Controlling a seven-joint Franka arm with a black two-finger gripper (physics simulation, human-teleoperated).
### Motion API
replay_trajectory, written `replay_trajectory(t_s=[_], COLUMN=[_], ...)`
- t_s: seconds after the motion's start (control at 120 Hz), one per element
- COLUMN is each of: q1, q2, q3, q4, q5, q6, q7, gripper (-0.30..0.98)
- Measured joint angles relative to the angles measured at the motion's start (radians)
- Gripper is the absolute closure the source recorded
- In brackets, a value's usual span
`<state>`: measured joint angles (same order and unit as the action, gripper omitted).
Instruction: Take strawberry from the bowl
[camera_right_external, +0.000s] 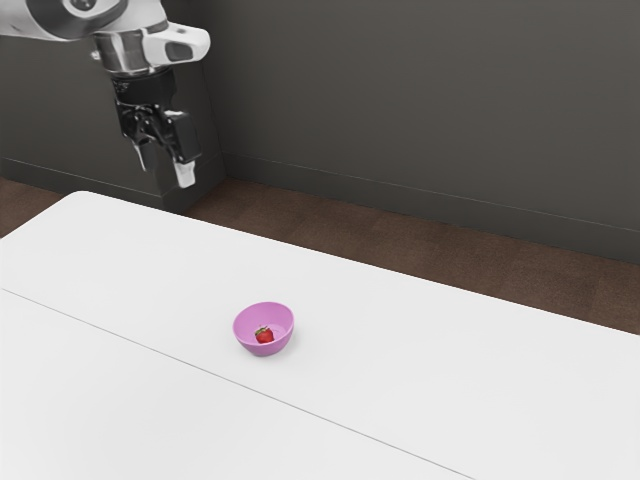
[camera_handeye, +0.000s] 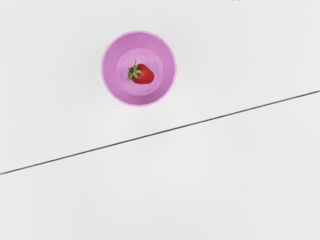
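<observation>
Pink walls of the bowl (camera_handeye: 112, 70) ring the strawberry (camera_handeye: 144, 74), which lies on its side on the bowl's floor, its green leaves (camera_handeye: 133, 73) turned toward one side of the wall. The bowl sits upright on the white table (camera_right_external: 430, 370), just beside the long seam (camera_handeye: 175, 128). Its flat base probably keeps it steady, while the curved sides should keep the berry from rolling away.

High above the table and well apart from the bowl, the gripper (camera_right_external: 164, 176) hangs with its fingers spread wide and nothing between them. That height seems to suit the reaching step: there is room to travel over the rim and come down from above. The task looks to be at its start, with the fruit not yet gripped. Coming down off-centre could catch the rim and tip the bowl; a hard squeeze might make the rounded berry slip.

The upper part of the arm (camera_right_external: 130, 50) is cut off by the exterior view's edge. The inner faces of the fingers are hard to make out against the dark hand. The strawberry's underside is hidden, so how firmly it rests cannot be told.
</observation>
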<state>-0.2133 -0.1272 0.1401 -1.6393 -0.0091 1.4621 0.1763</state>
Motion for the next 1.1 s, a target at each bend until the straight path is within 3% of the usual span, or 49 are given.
replay_trajectory(t_s=[0.233,0.367,0.517,0.633,0.833,1.1], q1=[-0.033,-0.066,-0.058,-0.051,-0.017,-0.004], q2=[-0.031,0.072,0.243,0.262,0.326,0.409], q3=[-0.011,-0.016,-0.038,-0.043,-0.045,-0.045], q4=[-0.035,-0.037,-0.043,-0.147,-0.166,-0.191], q5=[0.0,0.003,0.004,0.014,0.056,0.062], q6=[0.013,0.03,0.138,0.255,0.374,0.498], q7=[-0.039,0.034,0.237,0.444,0.807,1.14], gripper=[0.0,0.0,0.0,0.0,0.0,0.0])
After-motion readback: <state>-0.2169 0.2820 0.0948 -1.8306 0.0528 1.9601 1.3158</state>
